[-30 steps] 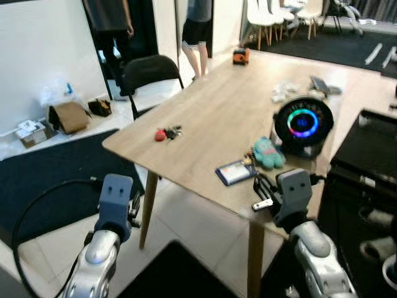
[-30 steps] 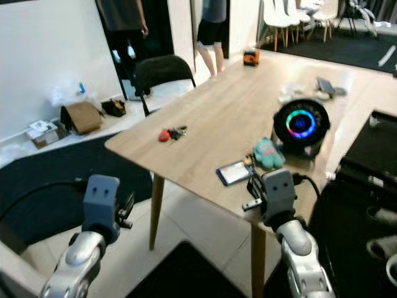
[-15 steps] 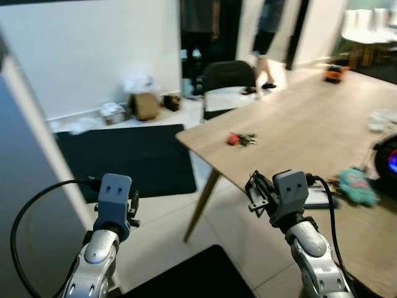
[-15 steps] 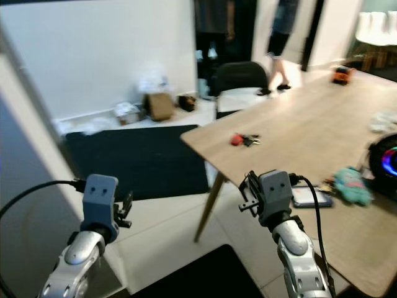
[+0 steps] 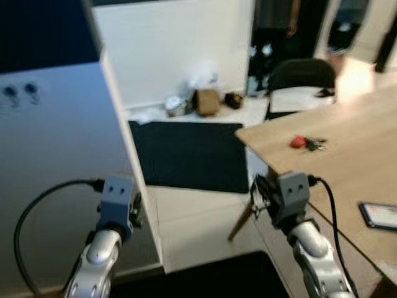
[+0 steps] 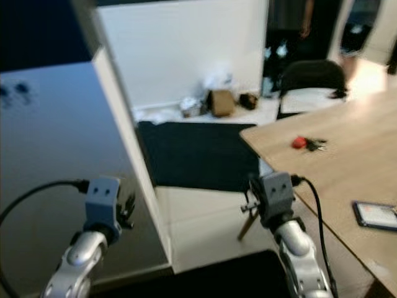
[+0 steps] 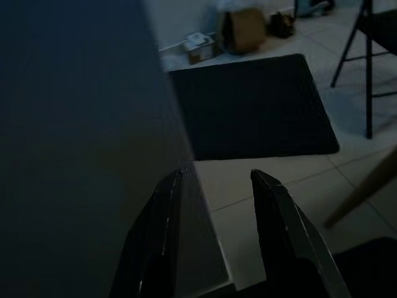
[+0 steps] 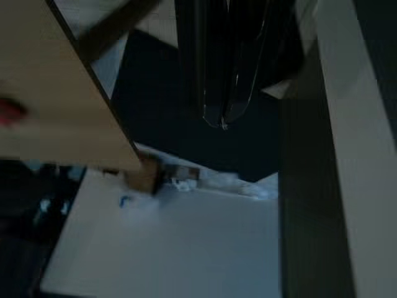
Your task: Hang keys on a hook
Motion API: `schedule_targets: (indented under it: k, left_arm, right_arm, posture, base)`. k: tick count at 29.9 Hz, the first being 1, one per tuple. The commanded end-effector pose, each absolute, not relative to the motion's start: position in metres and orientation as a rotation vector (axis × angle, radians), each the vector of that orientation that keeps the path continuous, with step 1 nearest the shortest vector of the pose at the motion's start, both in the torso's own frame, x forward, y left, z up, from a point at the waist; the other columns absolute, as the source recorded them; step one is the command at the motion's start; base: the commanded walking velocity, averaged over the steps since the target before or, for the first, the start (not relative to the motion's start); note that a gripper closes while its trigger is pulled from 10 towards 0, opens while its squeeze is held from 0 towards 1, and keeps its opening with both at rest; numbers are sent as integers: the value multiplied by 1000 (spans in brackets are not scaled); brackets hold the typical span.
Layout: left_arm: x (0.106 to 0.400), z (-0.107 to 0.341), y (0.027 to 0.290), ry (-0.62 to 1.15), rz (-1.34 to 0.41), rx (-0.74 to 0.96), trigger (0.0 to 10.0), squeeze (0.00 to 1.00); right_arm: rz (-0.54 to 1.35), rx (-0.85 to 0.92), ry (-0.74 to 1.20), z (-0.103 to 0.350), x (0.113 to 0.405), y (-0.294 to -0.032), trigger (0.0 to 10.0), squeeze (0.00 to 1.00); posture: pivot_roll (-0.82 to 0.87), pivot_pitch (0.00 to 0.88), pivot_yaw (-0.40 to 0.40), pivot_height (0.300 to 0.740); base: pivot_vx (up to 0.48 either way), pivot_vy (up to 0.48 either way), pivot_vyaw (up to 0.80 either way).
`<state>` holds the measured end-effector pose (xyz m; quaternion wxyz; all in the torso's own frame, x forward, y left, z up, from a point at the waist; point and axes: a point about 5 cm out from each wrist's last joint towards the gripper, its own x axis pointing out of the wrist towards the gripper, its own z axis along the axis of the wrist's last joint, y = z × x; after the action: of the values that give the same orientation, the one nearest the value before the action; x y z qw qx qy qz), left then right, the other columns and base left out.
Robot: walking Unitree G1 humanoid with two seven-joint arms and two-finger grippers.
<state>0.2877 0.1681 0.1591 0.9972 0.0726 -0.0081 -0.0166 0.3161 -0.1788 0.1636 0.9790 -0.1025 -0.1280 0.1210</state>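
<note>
The keys (image 5: pixel 307 143), with a red tag, lie on the wooden table (image 5: pixel 347 167) near its far left corner. Two small dark hooks (image 5: pixel 18 92) sit high on a pale panel at my left. High over the floor, my left gripper (image 7: pixel 217 177) is open and empty, close beside that panel's edge. My right gripper (image 8: pixel 220 121) is shut with nothing visible between its fingers. It hangs in front of the table's near edge, well short of the keys. The red tag (image 8: pixel 9 112) is a blur at the edge of the right wrist view.
A black mat (image 5: pixel 192 155) covers the floor between panel and table. A black chair (image 5: pixel 301 74) stands at the table's far side, with a cardboard box (image 5: pixel 205 102) and clutter by the wall. A person's legs (image 5: pixel 273 25) show at the back. A phone (image 5: pixel 379 215) lies on the table.
The camera has swung left: the table and keys slid to the right of the picture and the panel with hooks came into view. Both arms have moved a little.
</note>
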Motion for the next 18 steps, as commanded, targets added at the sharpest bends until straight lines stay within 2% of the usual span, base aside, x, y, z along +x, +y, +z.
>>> schedule_targets:
  k: [1,12,18]
  left_arm:
    - [286,155,174,7,-15,154,10000,0]
    - [286,154,173,9,-20,159,10000,0]
    - [287,154,173,10,-26,170,10000,0]
  right_arm:
    - [258,-203,-259,162,315,-173,10000,0]
    - [252,-204,-260,161,316,-173,10000,0]
    - [238,-189,-258,161,316,-174,10000,0]
  posture:
    - [42,116,44,740]
    - [39,114,47,740]
    - [39,114,48,740]
  base:
    - [0,0,794]
    - [0,0,794]
    - [0,0,89]
